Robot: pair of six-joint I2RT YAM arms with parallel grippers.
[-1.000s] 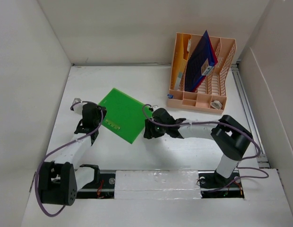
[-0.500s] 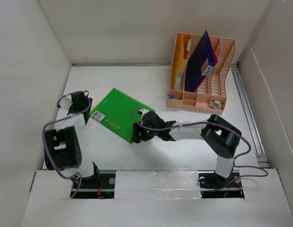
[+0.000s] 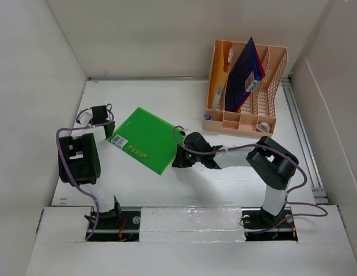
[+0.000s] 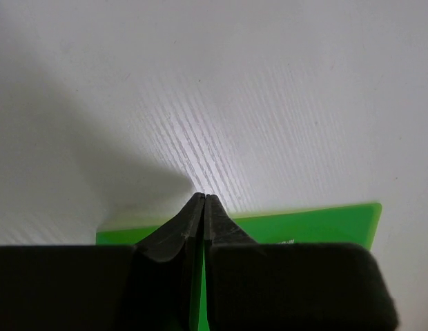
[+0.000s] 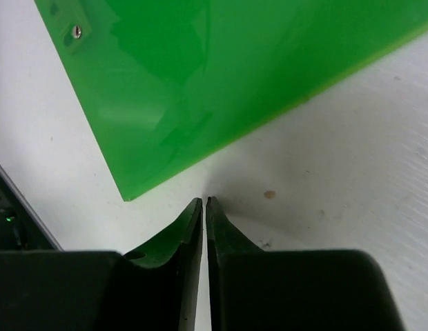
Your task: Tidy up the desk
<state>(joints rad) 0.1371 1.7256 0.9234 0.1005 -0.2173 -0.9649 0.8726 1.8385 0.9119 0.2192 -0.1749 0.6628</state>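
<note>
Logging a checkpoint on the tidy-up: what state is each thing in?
Left gripper: shut, empty, at the board's edge.
Right gripper: shut, empty, just off the board's edge.
Green board: lying on the desk, ungripped.
Rack: upright, partly filled.
Blue folder: standing tilted in the rack.

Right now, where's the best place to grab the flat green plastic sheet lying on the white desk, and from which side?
On the flat green plastic sheet, probably the thin edge facing the right gripper. It lies flat on the white desk with nothing raised, so come in low from the right and slip one finger under.
</note>
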